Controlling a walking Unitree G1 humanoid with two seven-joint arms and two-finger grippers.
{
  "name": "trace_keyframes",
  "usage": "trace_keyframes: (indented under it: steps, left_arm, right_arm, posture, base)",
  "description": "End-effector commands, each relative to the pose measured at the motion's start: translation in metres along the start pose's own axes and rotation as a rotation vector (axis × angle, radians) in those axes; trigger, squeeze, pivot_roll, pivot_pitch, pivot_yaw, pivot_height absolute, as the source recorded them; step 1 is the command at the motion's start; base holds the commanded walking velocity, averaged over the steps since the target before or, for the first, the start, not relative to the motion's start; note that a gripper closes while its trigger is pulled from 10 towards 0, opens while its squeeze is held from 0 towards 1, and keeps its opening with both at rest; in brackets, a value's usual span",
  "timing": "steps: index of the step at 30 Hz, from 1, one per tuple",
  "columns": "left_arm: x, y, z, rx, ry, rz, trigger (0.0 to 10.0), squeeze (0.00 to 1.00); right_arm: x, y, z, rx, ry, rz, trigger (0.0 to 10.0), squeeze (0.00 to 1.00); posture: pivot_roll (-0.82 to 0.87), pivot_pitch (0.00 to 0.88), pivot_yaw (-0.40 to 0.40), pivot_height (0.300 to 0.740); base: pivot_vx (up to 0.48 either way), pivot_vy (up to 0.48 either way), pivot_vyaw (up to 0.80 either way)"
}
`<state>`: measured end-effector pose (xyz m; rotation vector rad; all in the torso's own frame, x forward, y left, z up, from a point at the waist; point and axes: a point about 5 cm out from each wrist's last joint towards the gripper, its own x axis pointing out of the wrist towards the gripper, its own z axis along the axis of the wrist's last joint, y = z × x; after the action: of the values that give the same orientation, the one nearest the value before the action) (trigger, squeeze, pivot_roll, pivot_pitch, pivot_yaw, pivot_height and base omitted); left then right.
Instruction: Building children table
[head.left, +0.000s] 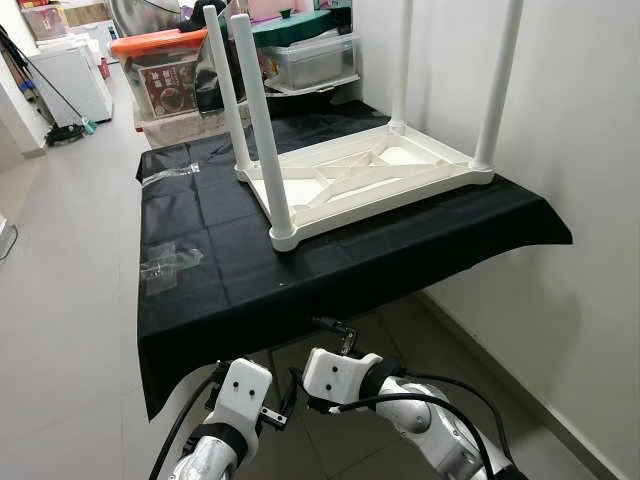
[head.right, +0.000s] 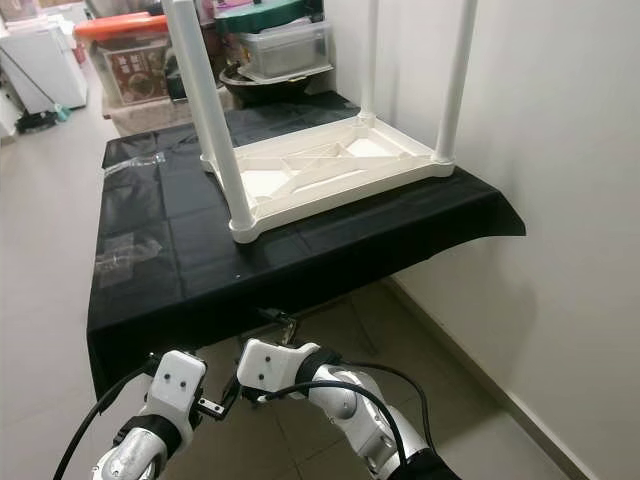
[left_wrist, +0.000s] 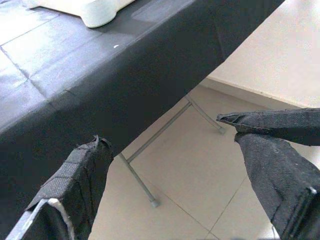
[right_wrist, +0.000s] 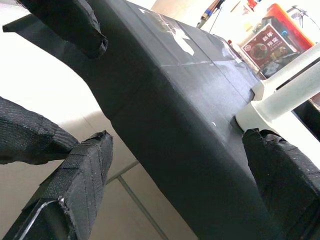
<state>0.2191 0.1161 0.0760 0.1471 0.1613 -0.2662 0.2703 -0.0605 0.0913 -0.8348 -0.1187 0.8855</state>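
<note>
White moulded-plastic children's table (head.left: 360, 180) lies upside down at 12 o'clock on the black-clothed work table (head.left: 200, 270), four round legs up; likely light, stiff, slick. Left gripper (left_wrist: 170, 150) and right gripper (right_wrist: 175, 145) hang below the near edge, both wide open, empty. Best hold, I judge: the near corner leg (head.left: 262, 130), low at its socket.

Pretty evenly lit room, bright and soft, no harsh glare. The black cloth (head.left: 250, 270) on the desk soaks up most of the light and only shows faint sheen along its fold creases. The white wall (head.left: 560, 100) reads a bit grey. Head views are sharp with slight wide-angle stretch at the edges. Wrist views are softer, with the near fingertips (left_wrist: 75, 190) blurry and the floor (left_wrist: 200, 170) looking washed out.
</note>
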Motion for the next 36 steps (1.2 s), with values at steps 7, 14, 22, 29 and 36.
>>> trace_keyframes:
  steps: [7,14,22,29,36]
  left_arm:
    - [0.003,-0.0036,0.0054,0.004,-0.039,-0.043,10.0,0.0]
    - [0.0035,-0.0033,0.0048,0.006,-0.037,-0.046,10.0,0.0]
    - [0.0033,-0.0037,0.0054,0.005,-0.042,-0.039,10.0,0.0]
    - [0.0007,-0.003,0.0062,-0.003,-0.05,-0.021,10.0,0.0]
    - [0.0,-0.0007,0.0066,-0.005,-0.051,-0.013,10.0,0.0]
  right_arm:
    - [0.0042,0.0147,0.0035,0.008,-0.029,0.051,10.0,0.0]
    - [0.0049,0.0148,0.0034,0.008,-0.029,0.052,10.0,0.0]
    - [0.0042,0.0141,0.0026,0.009,-0.027,0.051,10.0,0.0]
    - [0.0026,0.0138,0.0013,0.013,-0.026,0.048,10.0,0.0]
    - [0.0026,0.0119,-0.001,-0.032,0.032,0.016,10.0,0.0]
  posture:
    - [-0.21,0.0,0.096,0.74]
    - [-0.21,0.0,0.096,0.74]
    - [-0.2,0.0,0.086,0.74]
    - [-0.18,0.0,0.076,0.74]
    - [-0.2,0.0,0.078,0.74]
  base:
    - [0.0,0.0,0.0]
    - [0.0,0.0,0.0]
    - [0.0,0.0,0.0]
    - [0.0,0.0,0.0]
    - [0.0,0.0,0.0]
